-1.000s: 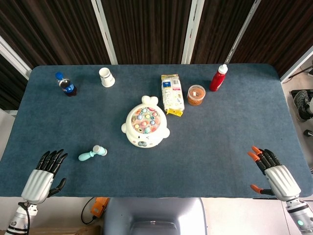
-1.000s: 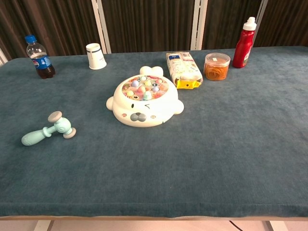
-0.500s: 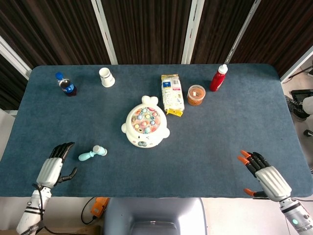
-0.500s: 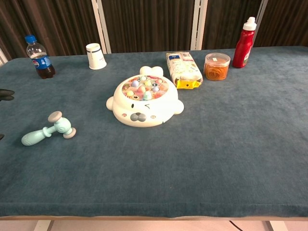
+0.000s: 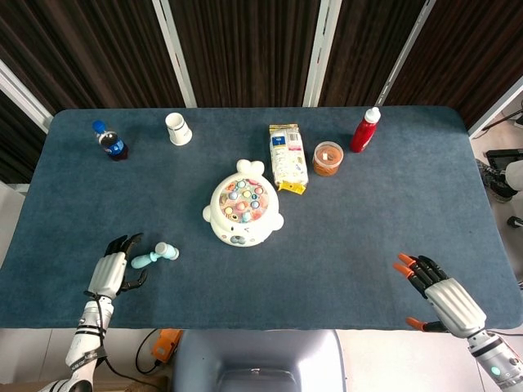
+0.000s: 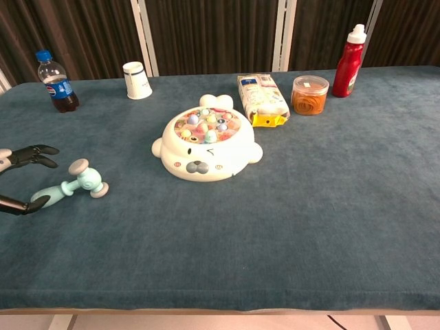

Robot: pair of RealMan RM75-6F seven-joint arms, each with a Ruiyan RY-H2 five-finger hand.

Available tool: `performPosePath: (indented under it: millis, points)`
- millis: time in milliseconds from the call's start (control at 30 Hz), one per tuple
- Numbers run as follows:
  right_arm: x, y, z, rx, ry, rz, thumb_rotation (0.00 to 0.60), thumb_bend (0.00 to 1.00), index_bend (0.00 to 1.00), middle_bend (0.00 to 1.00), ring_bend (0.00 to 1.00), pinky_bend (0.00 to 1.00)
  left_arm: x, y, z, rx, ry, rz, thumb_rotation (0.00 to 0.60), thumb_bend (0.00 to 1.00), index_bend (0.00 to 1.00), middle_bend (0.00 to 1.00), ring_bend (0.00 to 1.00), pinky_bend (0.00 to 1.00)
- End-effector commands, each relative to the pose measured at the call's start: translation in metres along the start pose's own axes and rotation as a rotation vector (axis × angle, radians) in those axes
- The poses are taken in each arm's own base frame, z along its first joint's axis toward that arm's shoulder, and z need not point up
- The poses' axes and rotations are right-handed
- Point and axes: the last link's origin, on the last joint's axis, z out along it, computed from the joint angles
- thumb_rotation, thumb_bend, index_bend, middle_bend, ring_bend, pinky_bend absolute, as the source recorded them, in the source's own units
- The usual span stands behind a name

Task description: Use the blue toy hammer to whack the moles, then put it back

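The pale blue toy hammer lies on the table's front left, handle pointing left. My left hand hovers just left of the handle with fingers spread, holding nothing; its thumb tip sits close beside the handle end. The white mole game with coloured moles stands mid-table. My right hand floats at the front right edge, fingers apart and holding nothing; the chest view does not show it.
Along the back stand a cola bottle, a white paper cup, a snack box, an orange-filled tub and a red sauce bottle. Blue cloth covers the table.
My left hand has moved right and forward from the table's front-left corner up to the hammer's handle. My right hand has drifted slightly toward the front edge.
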Motion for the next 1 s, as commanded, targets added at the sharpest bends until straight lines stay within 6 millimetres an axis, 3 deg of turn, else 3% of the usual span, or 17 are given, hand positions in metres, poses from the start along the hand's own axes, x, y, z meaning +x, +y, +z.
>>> performPosePath:
  millis: [33,300,1000]
  points:
    - [0.0,0.0,-0.001,0.004,-0.004,-0.001,0.6,0.09,0.0,0.0,0.0,0.03,-0.007,0.003,0.002,-0.002,0.009,0.025,0.6,0.39,0.16,0.2,0.06,0.0]
    - [0.002,0.0,-0.004,0.009,0.004,0.004,0.6,0.09,0.0,0.0,0.0,0.03,-0.02,0.009,0.013,0.019,0.049,0.037,0.6,0.39,0.24,0.31,0.11,0.0]
    - [0.002,0.001,-0.005,0.013,0.004,0.007,0.6,0.09,0.0,0.0,0.0,0.03,-0.025,0.015,0.027,0.042,0.069,0.061,0.6,0.41,0.36,0.36,0.16,0.0]
